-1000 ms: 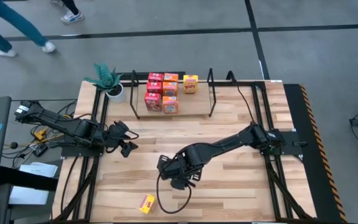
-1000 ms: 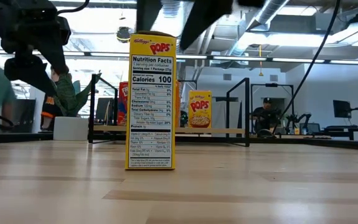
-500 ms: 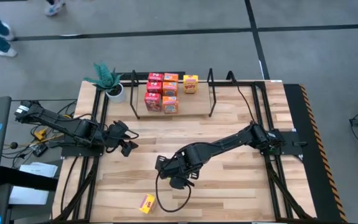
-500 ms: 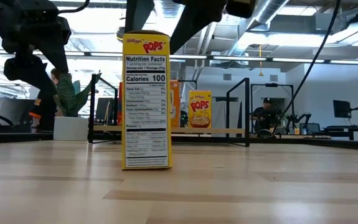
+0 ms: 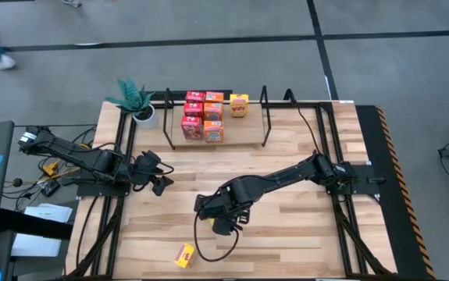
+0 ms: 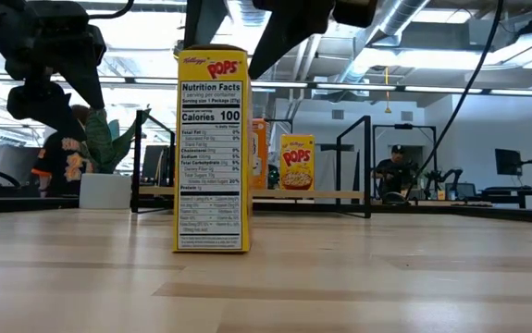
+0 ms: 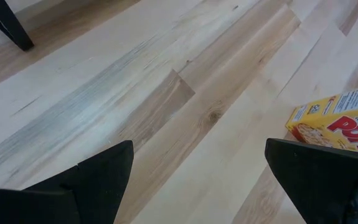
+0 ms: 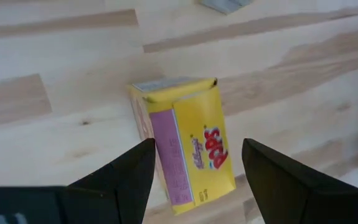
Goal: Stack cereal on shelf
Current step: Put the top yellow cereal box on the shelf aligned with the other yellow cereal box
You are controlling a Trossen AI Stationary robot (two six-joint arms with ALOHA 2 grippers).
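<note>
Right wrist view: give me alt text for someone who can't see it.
A yellow cereal box stands on the wooden table, seen from above between the right gripper's two open dark fingers, one of which touches it.

Potted plant (image 5: 136, 99) — table (image 5: 302, 234) corner

The wooden table (image 5: 302, 234) carries the shelf (image 5: 216, 140) at its far edge, a potted plant (image 5: 140, 109) just beside the shelf, and two yellow boxes (image 5: 183, 255) standing toward the front, well apart from both.
</note>
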